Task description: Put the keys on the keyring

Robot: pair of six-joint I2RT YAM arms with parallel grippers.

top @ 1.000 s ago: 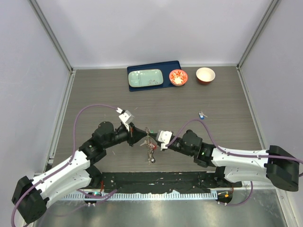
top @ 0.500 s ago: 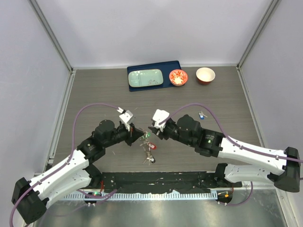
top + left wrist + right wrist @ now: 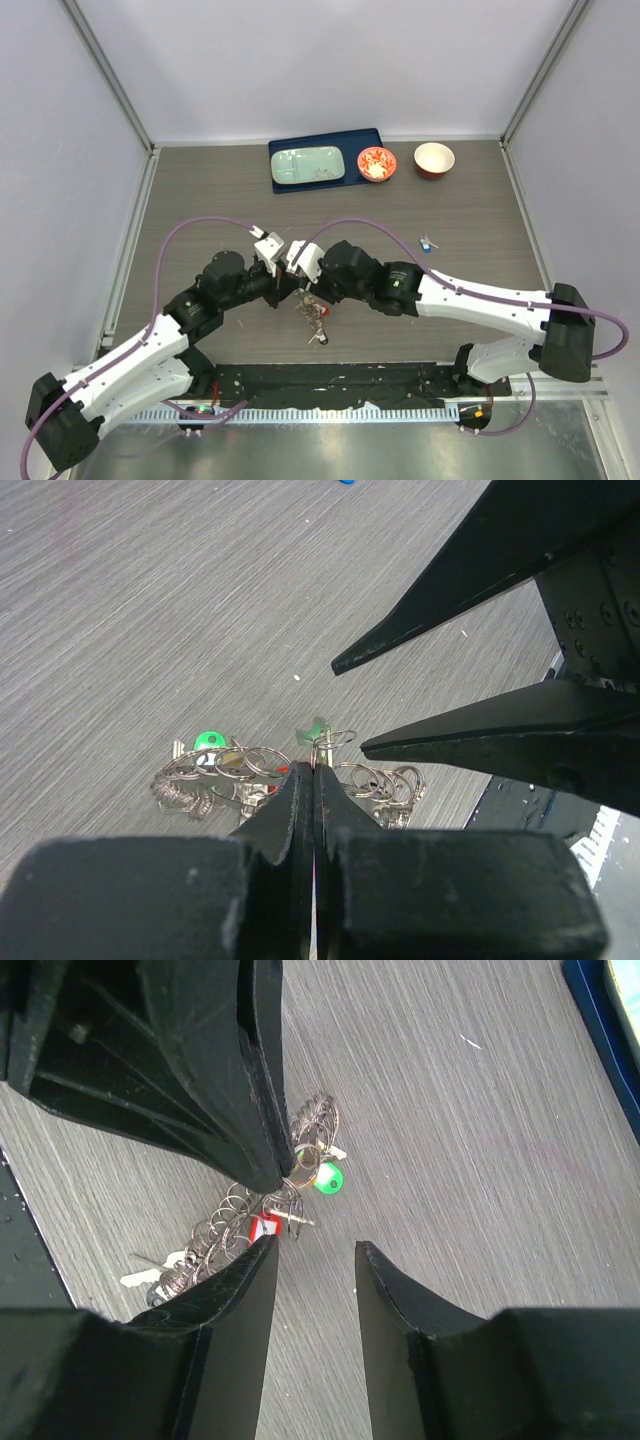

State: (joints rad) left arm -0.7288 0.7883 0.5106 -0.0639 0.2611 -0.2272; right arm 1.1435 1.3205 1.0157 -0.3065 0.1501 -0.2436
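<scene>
The left gripper (image 3: 312,772), jaws shut, pinches the keyring (image 3: 228,767). The right gripper (image 3: 315,1247), jaws half open and empty, crowds it. A blue key (image 3: 427,242) lies well apart.

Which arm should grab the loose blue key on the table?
Right. The right gripper is open and empty, and the blue key lies on its side; the left gripper is shut on the keyring.

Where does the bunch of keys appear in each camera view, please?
Top external: bunch of keys at centre, just below the left gripper.
Left wrist: lower centre, beyond the jaw tips.
Right wrist: left of centre.
Shared landmark: the left gripper, shut on the bunch.
</scene>
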